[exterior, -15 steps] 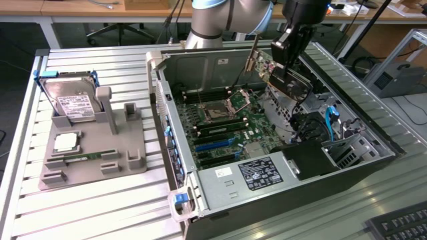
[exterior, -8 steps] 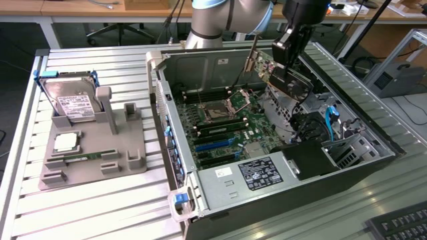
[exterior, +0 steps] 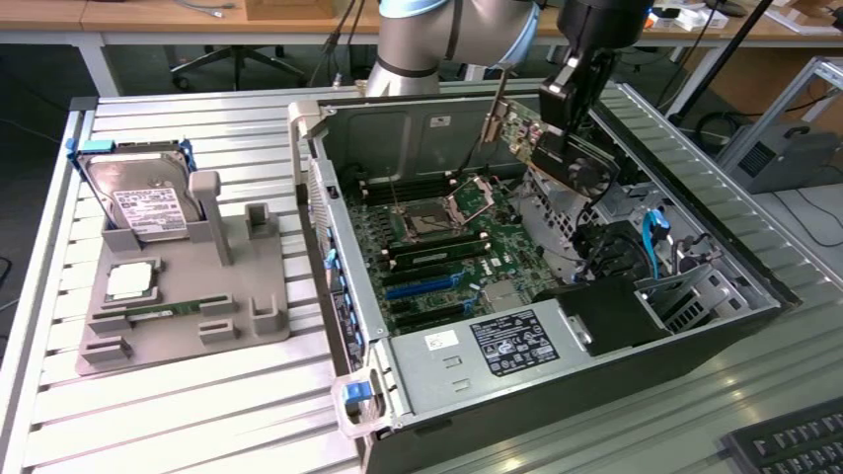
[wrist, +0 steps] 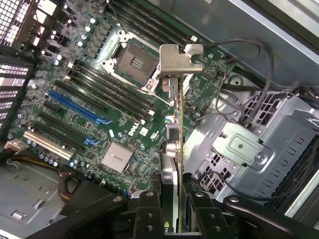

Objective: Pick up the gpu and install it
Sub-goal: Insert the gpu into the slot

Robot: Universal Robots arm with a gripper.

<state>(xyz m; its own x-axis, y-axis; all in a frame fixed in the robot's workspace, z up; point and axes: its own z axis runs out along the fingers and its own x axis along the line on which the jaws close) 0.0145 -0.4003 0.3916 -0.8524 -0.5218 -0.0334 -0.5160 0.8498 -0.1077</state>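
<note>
The black gripper (wrist: 172,204) clamps its fingers on a thin dark gpu (wrist: 173,149) with a bent silver metal bracket (wrist: 180,56), edge-on over the green motherboard (wrist: 99,114), with a perforated grey drive cage (wrist: 244,149) just beside.

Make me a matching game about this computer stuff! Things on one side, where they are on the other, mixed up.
Things: 1 graphics card; 2 hard drive; 3 keyboard; 4 silver power box.
Places: A standing in the grey holder; B inside the computer case, nearest the exterior camera; C gripped by the claw above the motherboard; D the exterior view's lower right corner.
Pairs: 1-C, 2-A, 3-D, 4-B.
</note>
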